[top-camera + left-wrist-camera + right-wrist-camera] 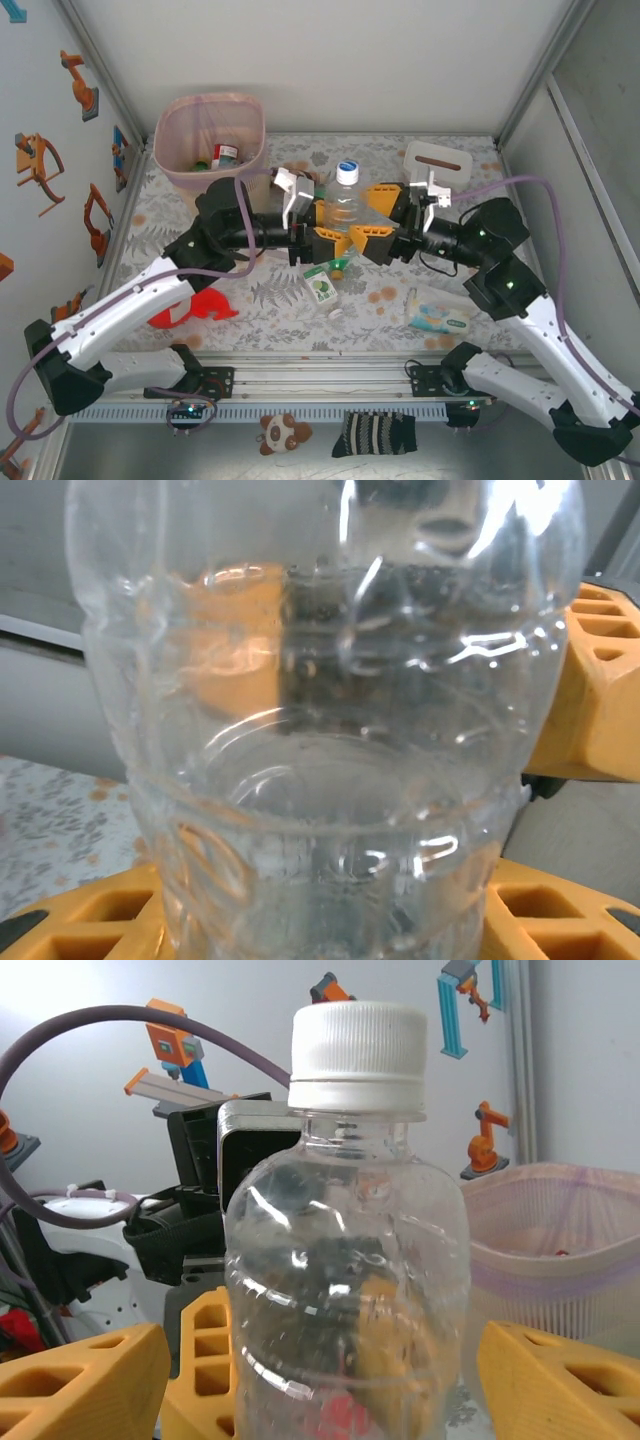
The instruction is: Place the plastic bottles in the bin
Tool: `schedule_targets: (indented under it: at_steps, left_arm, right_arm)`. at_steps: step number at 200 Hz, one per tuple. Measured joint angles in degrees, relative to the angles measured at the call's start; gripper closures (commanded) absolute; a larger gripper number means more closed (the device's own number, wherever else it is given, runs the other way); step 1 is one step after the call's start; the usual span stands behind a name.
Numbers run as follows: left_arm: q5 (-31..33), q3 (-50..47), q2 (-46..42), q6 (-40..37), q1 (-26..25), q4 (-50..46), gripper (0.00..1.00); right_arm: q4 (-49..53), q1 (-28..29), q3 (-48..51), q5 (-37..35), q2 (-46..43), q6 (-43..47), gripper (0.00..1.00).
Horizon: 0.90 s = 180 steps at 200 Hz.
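Note:
A clear plastic bottle (346,203) with a white cap is held upright in the air between both grippers. My left gripper (333,226) is shut on its body; in the left wrist view the bottle (320,730) fills the frame and the yellow fingers (90,925) press its sides. My right gripper (376,218) is open, its yellow fingers (80,1380) standing clear of the bottle (345,1290) on both sides. The pale pink bin (185,172) stands at the back left with bottles inside (224,154). A small bottle with a green label (322,287) lies in front of the grippers.
A red plush fish (195,308) lies under the left arm. A flat wipes pack (438,316) lies front right. A white tissue box (436,163) sits at the back right. The bin's slotted wall (560,1260) shows behind the bottle.

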State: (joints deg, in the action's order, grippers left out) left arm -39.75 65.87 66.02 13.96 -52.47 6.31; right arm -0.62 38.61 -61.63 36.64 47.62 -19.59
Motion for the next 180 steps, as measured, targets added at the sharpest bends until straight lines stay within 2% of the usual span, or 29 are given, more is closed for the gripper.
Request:
schedule_targets:
  at_steps: [38,64,137,180]
  left_arm:
    - [8.11,0.63,-2.58,-2.51,0.42,-8.39,0.56]
    - [14.49,2.49,-3.19,-2.99,2.78,-14.86,0.58]
    - [28.59,10.69,-4.07,-4.46,13.18,-31.36,0.58]
    - [32.52,18.97,-1.40,-5.44,24.04,-39.23,0.58]
  right_arm:
    - [2.97,0.11,0.00,-4.26,-2.78,2.80,0.17]
    - [5.88,0.11,-0.35,-6.16,-3.10,4.46,0.18]
    - [9.68,0.11,-1.60,-8.28,-1.97,5.33,0.19]
    - [10.62,0.11,-2.01,-8.31,-1.75,5.33,0.19]
